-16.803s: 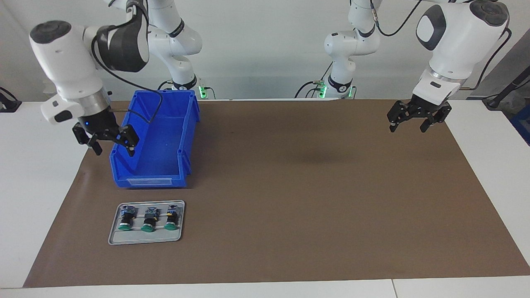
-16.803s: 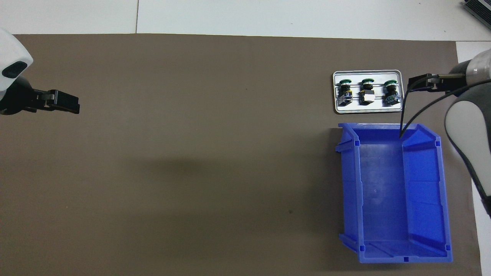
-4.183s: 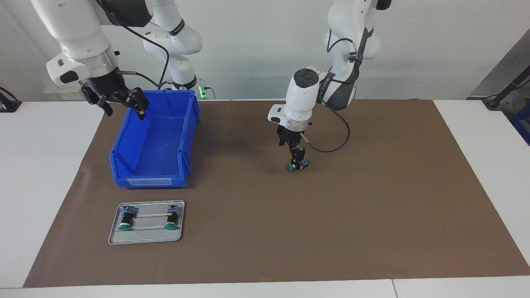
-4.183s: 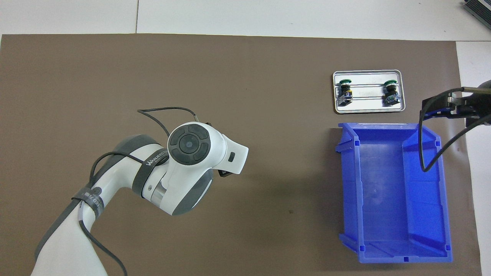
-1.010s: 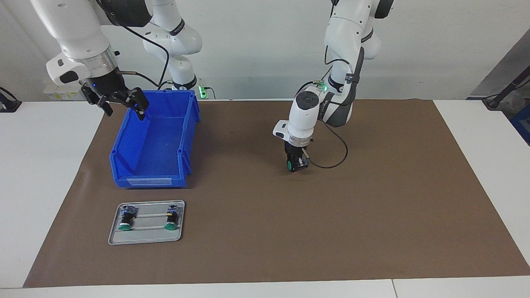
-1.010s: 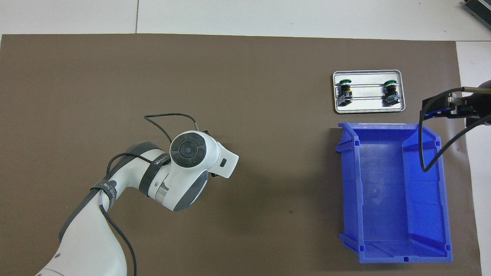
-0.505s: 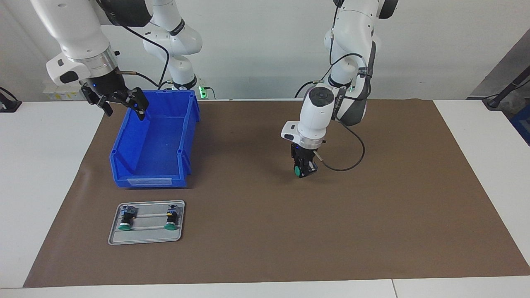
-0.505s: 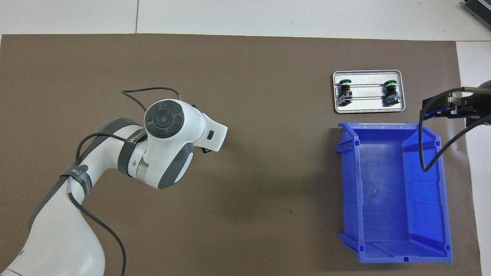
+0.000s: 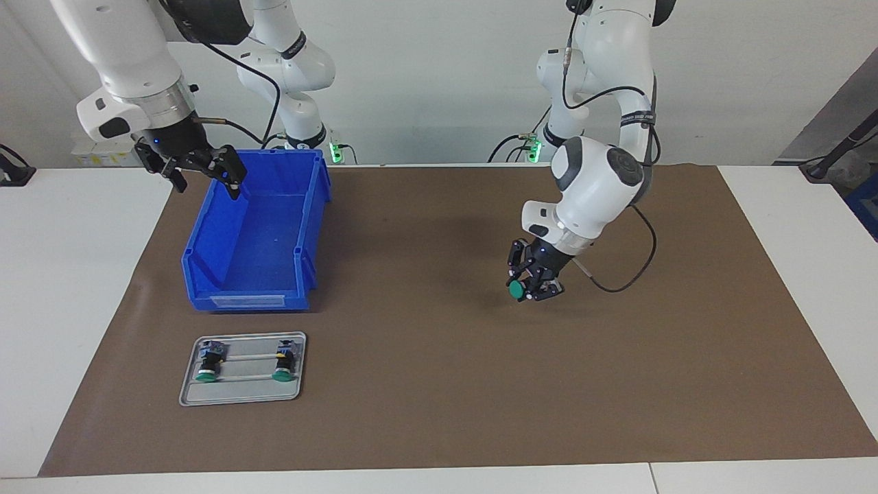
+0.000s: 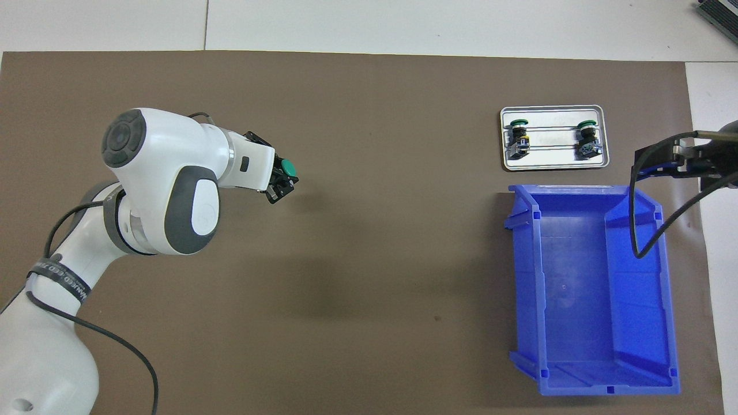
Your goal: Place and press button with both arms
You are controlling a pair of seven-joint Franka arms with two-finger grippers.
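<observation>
Left end effector (image 9: pixel 529 288) grasping button (image 9: pixel 515 290) above desk (image 9: pixel 439 384) — green cap facing away from robots; right end effector (image 9: pixel 199 173) released, waiting over bin (image 9: pixel 250 237).

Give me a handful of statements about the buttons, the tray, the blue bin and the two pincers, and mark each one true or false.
1. The left pincer holds a green-capped button. True.
2. Three buttons lie on the metal tray. False: two lie there, one at each end, the middle slot bare.
3. The blue bin has a button in it. False: nothing shows inside it.
4. The right pincer is open and holds nothing, by the bin's end nearer the robots. True.
5. The tray sits nearer to the robots than the bin. False: it lies farther from them.
6. The held button is over bare brown mat, away from tray and bin. True.
</observation>
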